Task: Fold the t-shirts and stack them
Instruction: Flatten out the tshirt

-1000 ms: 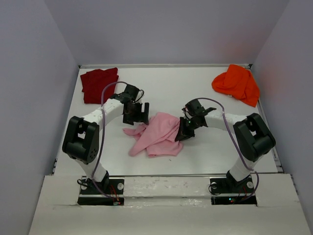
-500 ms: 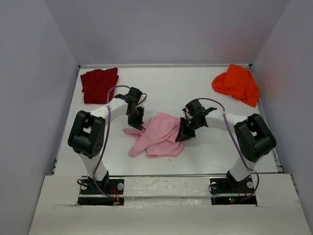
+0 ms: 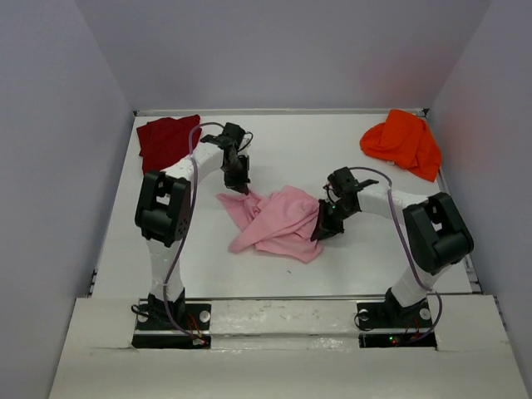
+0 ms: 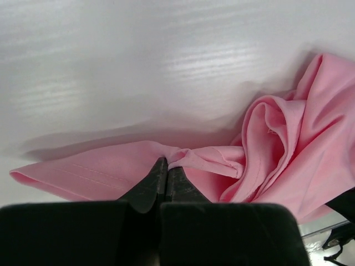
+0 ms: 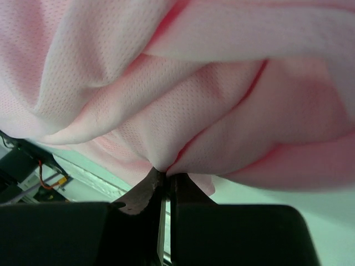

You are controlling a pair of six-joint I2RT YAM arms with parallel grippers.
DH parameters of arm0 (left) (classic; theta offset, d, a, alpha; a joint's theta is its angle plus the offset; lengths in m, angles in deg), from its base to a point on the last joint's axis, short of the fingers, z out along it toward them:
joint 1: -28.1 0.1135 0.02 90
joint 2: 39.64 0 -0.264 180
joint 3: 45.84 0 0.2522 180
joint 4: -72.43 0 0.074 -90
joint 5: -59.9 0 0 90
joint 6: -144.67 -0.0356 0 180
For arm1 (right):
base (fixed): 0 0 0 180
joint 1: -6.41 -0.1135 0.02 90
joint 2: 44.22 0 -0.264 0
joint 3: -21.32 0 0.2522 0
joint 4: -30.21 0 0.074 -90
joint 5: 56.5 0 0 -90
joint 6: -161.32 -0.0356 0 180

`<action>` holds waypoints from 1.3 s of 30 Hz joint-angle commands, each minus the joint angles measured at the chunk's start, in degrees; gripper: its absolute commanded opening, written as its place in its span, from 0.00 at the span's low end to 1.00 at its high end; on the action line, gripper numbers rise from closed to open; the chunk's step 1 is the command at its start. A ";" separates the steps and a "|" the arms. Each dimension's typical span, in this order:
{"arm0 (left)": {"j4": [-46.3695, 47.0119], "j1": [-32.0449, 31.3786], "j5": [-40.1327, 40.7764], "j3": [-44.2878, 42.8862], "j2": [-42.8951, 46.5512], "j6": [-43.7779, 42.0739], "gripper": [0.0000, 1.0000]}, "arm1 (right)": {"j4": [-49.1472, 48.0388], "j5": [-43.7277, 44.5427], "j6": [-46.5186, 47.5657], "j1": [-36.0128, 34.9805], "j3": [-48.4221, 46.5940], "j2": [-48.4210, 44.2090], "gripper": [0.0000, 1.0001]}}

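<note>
left gripper point(image 3: 243, 188) is clenched on the far-left corner of the light pink t-shirt point(image 3: 278, 226). in its wrist view the two dark fingers point(image 4: 148, 189) meet with a thin fold of pink hem pinched between their tips. from there the cloth runs out flat to the left and bunches in soft rolls to the right, with a shadow under it on the surface. right gripper point(image 3: 321, 231) is also closed tight, on the shirt's right edge. its tips are pressed together on a gathered crease of the fine mesh fabric, which fills most of that wrist view.

the pink shirt lies crumpled in the middle of the white table point(image 3: 332, 158), between the two grippers. it is drawn out a little from its far-left corner to its near-right side, and loose folds trail toward the near edge.

the dark red t-shirt point(image 3: 168, 143) lies fairly flat in the far left corner of the table, well apart from the pink one. the bright orange t-shirt point(image 3: 402, 141) sits in a rumpled heap in the far right corner, also well apart. the three shirts lie separately, not stacked. pale walls point(image 3: 283, 50) stand around the table on three sides.
</note>
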 commanded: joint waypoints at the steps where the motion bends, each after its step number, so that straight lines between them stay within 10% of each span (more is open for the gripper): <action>1: 1.06 5.52 7.98 -8.01 -3.96 -0.74 0.00 | 14.92 11.05 4.19 5.87 -1.17 -2.11 0.00; 20: -6.32 15.72 11.35 -4.88 4.62 2.51 0.00 | 23.54 17.22 14.30 25.22 -15.32 3.14 0.00; 22: -6.75 15.45 10.01 -1.36 8.74 3.31 0.00 | 24.86 15.73 15.09 25.22 -16.73 5.00 0.12; 24: -7.54 14.93 9.66 0.23 11.48 3.66 0.00 | 24.95 14.93 15.27 25.22 -16.82 5.19 0.52; 27: -8.78 14.40 9.22 1.99 15.71 4.27 0.00 | 24.60 13.80 14.48 25.22 -17.51 2.56 0.82; 39: -10.10 11.85 9.22 -0.12 16.68 3.75 0.00 | 30.57 2.11 8.78 18.11 -24.47 -4.39 0.84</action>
